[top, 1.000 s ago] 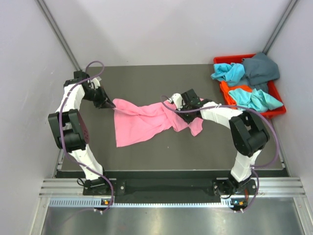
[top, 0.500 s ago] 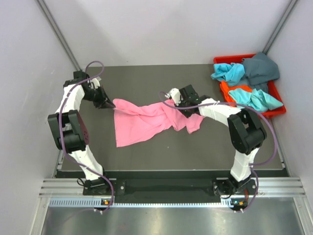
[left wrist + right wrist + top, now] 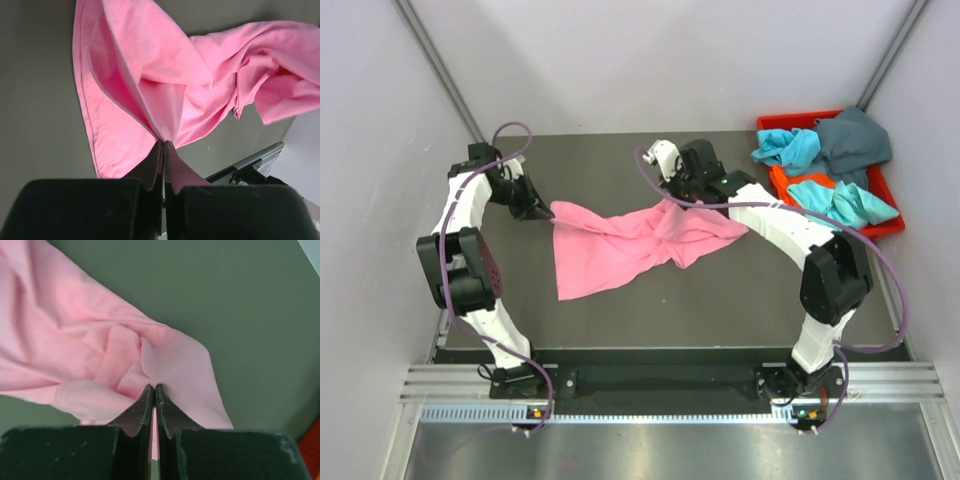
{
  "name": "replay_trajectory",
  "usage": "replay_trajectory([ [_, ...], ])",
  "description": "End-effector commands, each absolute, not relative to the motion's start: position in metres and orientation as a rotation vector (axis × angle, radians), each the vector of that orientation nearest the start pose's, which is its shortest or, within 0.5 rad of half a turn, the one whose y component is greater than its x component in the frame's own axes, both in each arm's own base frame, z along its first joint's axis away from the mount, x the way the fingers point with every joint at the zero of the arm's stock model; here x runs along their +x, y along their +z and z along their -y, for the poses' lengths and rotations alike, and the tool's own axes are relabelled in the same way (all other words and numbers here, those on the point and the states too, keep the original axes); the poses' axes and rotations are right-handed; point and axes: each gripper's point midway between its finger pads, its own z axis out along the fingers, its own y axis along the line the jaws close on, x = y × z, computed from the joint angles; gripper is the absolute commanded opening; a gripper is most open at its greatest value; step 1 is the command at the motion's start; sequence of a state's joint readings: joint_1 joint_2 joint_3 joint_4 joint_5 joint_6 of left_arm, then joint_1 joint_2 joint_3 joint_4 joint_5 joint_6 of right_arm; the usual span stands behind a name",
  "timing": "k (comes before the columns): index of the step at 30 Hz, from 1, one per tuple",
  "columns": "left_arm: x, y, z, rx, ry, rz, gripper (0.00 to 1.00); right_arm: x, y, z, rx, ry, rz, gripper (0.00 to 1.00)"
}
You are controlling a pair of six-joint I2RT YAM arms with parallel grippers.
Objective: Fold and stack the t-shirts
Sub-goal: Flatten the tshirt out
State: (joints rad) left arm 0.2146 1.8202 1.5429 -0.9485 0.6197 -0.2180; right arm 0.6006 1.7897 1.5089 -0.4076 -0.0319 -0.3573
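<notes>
A bright pink t-shirt (image 3: 620, 245) lies crumpled across the middle of the dark table (image 3: 620, 160), also filling the left wrist view (image 3: 150, 85) and the right wrist view (image 3: 100, 355). My left gripper (image 3: 546, 210) is shut on the pink shirt's left corner, the cloth pinched at the fingertips (image 3: 164, 144). My right gripper (image 3: 672, 199) is shut on a fold at the shirt's upper right edge (image 3: 154, 386) and holds it raised. More t-shirts, turquoise (image 3: 840, 200) and dark teal-grey (image 3: 855, 140), are heaped in the red bin (image 3: 778, 184).
The red bin stands at the table's back right, against the right wall. White walls close in the left, back and right sides. A metal rail (image 3: 660, 385) runs along the near edge by the arm bases.
My right gripper has closed on the pink shirt and moved up and back, pulling the shirt's right part toward the far side. The left gripper has kept still.
</notes>
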Motion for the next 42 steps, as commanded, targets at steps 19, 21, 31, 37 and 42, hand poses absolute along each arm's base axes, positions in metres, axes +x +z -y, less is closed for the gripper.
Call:
replay_trajectory([
  [19,0.400,0.183,0.019,-0.336,-0.790,-2.539,0.00,0.482,0.207,-0.126,-0.501,0.093,-2.105,0.00],
  [21,0.402,0.184,0.021,-0.337,-0.802,-2.531,0.00,0.498,0.190,-0.109,-0.506,0.021,-2.128,0.00],
  [31,0.408,0.185,0.019,-0.340,-0.801,-2.524,0.00,0.503,0.238,-0.163,-0.628,-0.064,-1.959,0.70],
  [37,0.410,0.181,0.017,-0.346,-0.791,-2.533,0.00,0.446,0.235,-0.235,-0.840,0.218,-1.931,0.68],
  [42,0.414,0.184,0.016,-0.342,-0.777,-2.528,0.00,0.420,0.198,-0.248,-0.965,0.234,-1.992,0.66],
])
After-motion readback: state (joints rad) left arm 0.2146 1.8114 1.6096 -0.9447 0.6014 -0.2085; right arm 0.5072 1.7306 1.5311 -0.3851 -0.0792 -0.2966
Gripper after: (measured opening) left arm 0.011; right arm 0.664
